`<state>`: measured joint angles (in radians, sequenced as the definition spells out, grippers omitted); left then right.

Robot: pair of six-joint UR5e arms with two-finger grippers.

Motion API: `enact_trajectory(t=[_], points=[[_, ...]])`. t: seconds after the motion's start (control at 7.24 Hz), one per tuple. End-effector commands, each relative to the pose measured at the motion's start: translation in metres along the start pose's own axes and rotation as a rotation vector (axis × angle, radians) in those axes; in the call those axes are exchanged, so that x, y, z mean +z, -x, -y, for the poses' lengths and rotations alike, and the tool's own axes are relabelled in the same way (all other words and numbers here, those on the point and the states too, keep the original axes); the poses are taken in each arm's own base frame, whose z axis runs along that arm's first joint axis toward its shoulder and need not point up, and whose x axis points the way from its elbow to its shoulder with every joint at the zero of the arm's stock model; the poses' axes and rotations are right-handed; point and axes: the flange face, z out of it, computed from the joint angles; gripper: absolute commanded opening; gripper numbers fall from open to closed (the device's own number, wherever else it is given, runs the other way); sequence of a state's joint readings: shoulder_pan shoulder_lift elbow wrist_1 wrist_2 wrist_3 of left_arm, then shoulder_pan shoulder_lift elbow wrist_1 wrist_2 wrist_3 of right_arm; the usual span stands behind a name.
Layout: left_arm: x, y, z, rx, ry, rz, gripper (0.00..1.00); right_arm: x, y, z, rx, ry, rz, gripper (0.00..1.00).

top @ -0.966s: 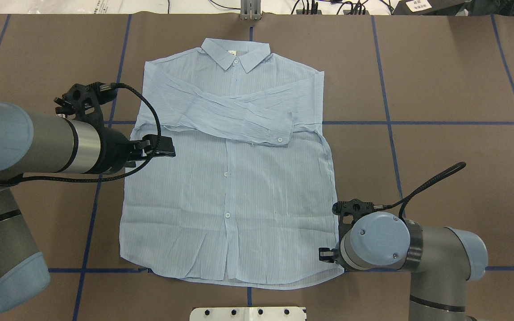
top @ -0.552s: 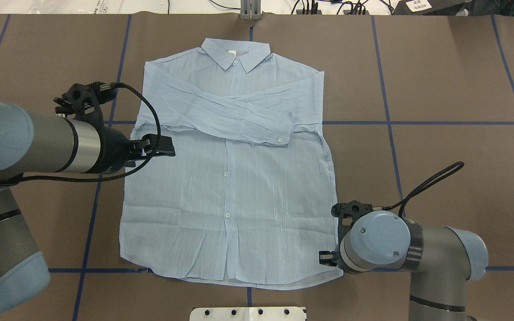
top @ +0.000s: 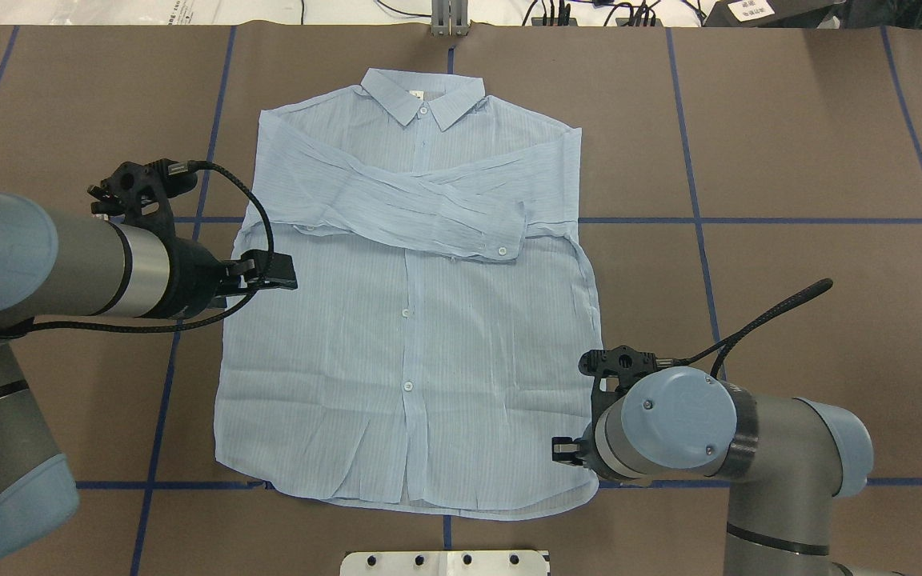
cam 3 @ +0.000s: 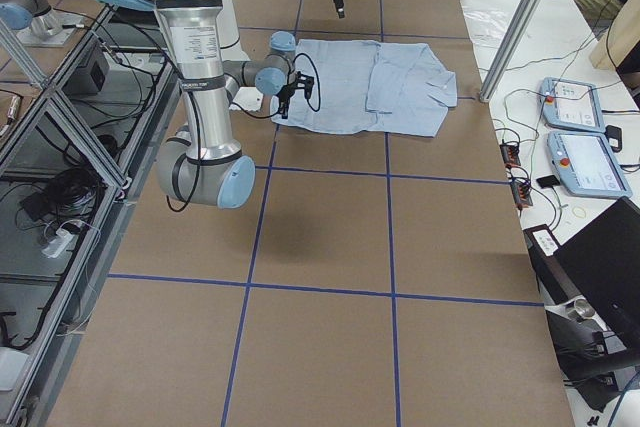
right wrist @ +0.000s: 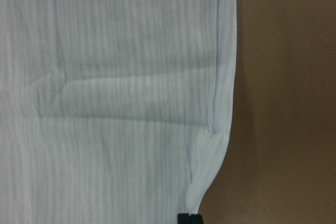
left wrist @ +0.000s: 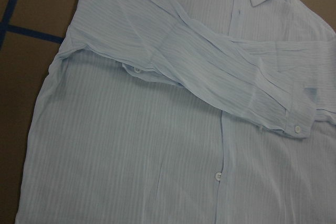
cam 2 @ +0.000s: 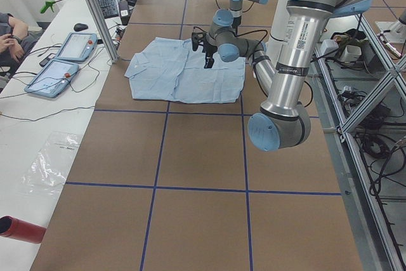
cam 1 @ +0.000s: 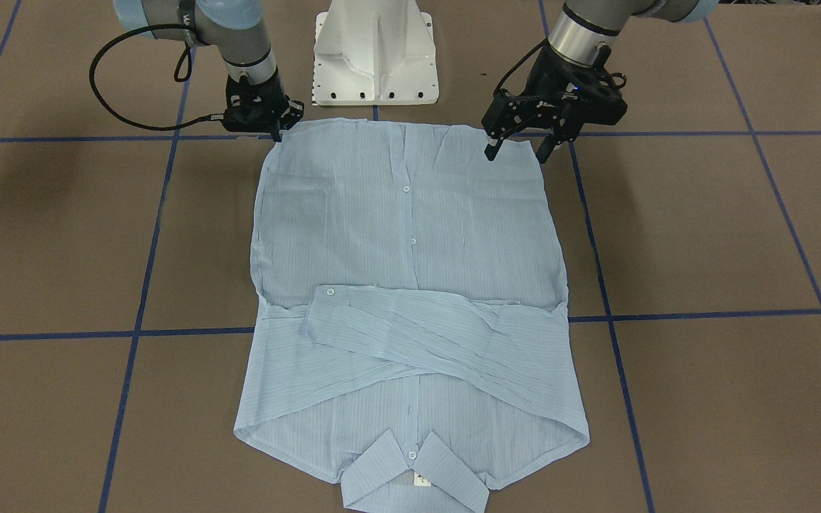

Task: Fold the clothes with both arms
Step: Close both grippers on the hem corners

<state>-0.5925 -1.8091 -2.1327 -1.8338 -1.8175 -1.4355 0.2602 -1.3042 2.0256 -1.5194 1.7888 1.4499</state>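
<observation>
The light blue striped shirt (top: pixel 413 320) lies flat and face up on the brown table, both sleeves crossed over the chest and the collar at the far side. It also shows in the front view (cam 1: pixel 410 235). My right gripper (cam 1: pixel 273 130) is down at the hem's corner on my right. In the right wrist view its fingertips (right wrist: pixel 189 217) are closed on the shirt's puckered corner (right wrist: pixel 207 182). My left gripper (cam 1: pixel 517 151) is open and empty, well above the shirt's left side (top: pixel 278 272). The left wrist view shows the crossed sleeves (left wrist: pixel 210 77) from a distance.
The white pedestal base (cam 1: pixel 375 50) stands at the table's near edge, just behind the hem. Blue tape lines (top: pixel 697 240) cross the brown table. An operators' bench with tablets (cam 2: pixel 63 61) and an aluminium post (cam 2: pixel 95 11) run along the far side.
My right gripper has moved left and a little up, drawing the hem's right corner inward. My left gripper has drawn back slightly to the left, still open.
</observation>
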Motion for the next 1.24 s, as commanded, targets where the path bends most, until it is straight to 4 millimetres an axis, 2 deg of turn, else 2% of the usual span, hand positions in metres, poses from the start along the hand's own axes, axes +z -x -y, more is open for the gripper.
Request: enact_trajectory(t=[0.0, 0.14, 0.28, 0.41, 0.55, 0.69, 0.83, 1.1], points=[[0.017, 0.042, -0.021, -0.009, 0.043, 0.075, 0.99, -0.012, -0.001, 0.011, 0.009, -0.031, 0.027, 0.0], [0.037, 0.063, -0.045, 0.007, 0.083, 0.14, 0.99, -0.015, -0.002, 0.013, 0.012, -0.037, 0.03, 0.0], [0.054, 0.077, -0.062, 0.019, 0.116, 0.182, 0.99, -0.02, 0.0, 0.014, 0.012, -0.046, 0.038, 0.0], [0.076, 0.085, -0.08, -0.007, 0.11, 0.222, 0.99, -0.02, -0.001, 0.015, 0.013, -0.055, 0.038, 0.0], [0.092, 0.086, -0.107, -0.026, 0.117, 0.242, 0.99, -0.021, -0.002, 0.018, 0.016, -0.058, 0.038, 0.0], [0.096, 0.085, -0.119, -0.041, 0.131, 0.249, 0.99, -0.021, -0.002, 0.018, 0.017, -0.058, 0.036, 0.0], [0.097, 0.083, -0.122, -0.048, 0.134, 0.247, 0.98, -0.021, -0.002, 0.019, 0.018, -0.059, 0.036, 0.0], [0.098, 0.087, -0.123, -0.051, 0.135, 0.255, 0.8, -0.022, -0.002, 0.02, 0.02, -0.061, 0.037, 0.0]])
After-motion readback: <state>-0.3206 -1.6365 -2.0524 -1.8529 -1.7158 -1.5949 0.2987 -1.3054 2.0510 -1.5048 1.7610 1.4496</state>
